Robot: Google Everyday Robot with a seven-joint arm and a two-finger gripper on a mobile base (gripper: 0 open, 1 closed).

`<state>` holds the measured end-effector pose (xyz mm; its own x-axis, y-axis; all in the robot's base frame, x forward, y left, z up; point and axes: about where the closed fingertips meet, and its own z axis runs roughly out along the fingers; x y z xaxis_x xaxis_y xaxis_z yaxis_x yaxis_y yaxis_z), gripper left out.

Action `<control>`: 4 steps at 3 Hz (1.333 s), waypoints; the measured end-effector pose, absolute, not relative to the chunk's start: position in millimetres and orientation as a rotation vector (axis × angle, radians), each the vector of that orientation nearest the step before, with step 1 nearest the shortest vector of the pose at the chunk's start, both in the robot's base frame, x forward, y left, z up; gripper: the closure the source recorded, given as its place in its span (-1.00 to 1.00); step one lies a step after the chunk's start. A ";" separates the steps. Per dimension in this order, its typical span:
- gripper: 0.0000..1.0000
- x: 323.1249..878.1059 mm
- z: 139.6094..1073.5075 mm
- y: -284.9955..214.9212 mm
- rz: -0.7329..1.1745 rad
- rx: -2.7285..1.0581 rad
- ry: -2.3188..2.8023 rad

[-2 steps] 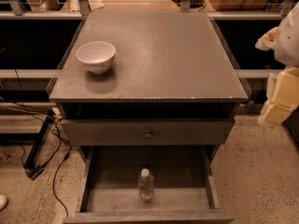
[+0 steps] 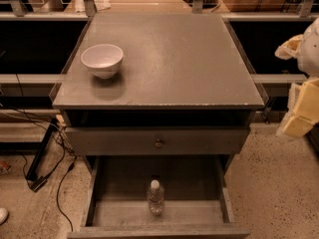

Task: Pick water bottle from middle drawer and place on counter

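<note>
The water bottle (image 2: pixel 155 197), clear with a white cap, stands upright in the middle of the pulled-out middle drawer (image 2: pixel 104 183), on its bare floor. The counter (image 2: pixel 189 63) is the grey tabletop above it. My gripper (image 2: pixel 299 111) hangs at the far right edge of the camera view, beside the cabinet's right side at about counter height, well away from the bottle and holding nothing I can see.
A white bowl (image 2: pixel 102 59) sits on the counter's left front part. A closed drawer front with a round knob (image 2: pixel 158 143) lies between counter and open drawer. Cables (image 2: pixel 60 173) trail on the speckled floor at left. Shelving runs behind the cabinet.
</note>
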<state>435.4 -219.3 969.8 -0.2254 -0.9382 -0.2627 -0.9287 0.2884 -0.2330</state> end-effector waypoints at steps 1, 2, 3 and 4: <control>-1.00 429.0 940.6 -223.8 0.050 -1.643 2.204; -1.00 425.9 911.5 -225.7 0.093 -1.639 2.188; -1.00 420.9 849.2 -221.4 0.197 -1.653 2.178; -1.00 420.9 849.2 -221.4 0.197 -1.653 2.178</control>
